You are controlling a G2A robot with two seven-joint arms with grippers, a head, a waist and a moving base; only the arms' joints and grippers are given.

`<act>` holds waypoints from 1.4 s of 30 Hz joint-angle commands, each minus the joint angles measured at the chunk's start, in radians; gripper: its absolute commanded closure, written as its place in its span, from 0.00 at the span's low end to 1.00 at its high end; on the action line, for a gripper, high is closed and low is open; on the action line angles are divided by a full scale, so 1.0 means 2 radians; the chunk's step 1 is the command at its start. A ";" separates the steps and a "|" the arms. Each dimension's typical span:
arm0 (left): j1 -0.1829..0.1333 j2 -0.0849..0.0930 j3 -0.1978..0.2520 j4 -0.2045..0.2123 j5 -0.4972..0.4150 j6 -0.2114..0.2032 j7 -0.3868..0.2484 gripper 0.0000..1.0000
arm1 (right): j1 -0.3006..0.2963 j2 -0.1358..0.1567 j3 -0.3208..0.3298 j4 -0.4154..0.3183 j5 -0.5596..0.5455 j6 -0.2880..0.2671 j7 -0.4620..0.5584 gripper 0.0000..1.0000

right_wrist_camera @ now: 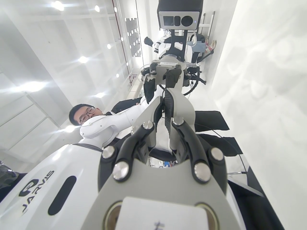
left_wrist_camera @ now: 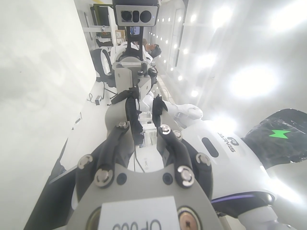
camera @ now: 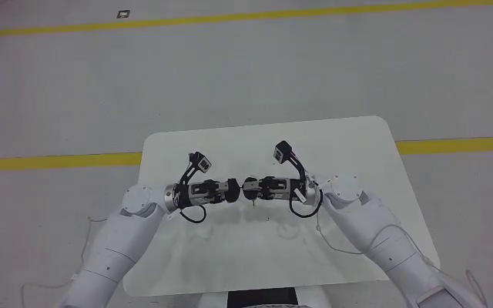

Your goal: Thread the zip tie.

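Observation:
My two grippers meet tip to tip above the middle of the white table (camera: pixel 347 146). The left gripper (camera: pixel 237 190) is open, its two black fingers (left_wrist_camera: pixel 131 116) spread apart around a gap (left_wrist_camera: pixel 144 106). Facing it, the right gripper (camera: pixel 253 189) has its pads (right_wrist_camera: pixel 169 106) pressed almost together (right_wrist_camera: pixel 163 99) on a thin black strip that looks like the zip tie. A thin black strip (left_wrist_camera: pixel 135 149), which seems to be the same tie, runs from the right gripper's tips into the gap between the left fingers. The tie's head is hidden.
Both arms hang well above the tabletop, elbows out to either side. Bare table surface lies in front of and behind the grippers. Grey floor with yellow lines (camera: pixel 231 17) surrounds the table.

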 commanded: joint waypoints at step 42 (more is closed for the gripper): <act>-0.014 0.003 0.012 0.021 -0.009 -0.008 -0.003 1.00 | -0.003 0.000 0.018 0.006 0.006 -0.013 0.000 0.00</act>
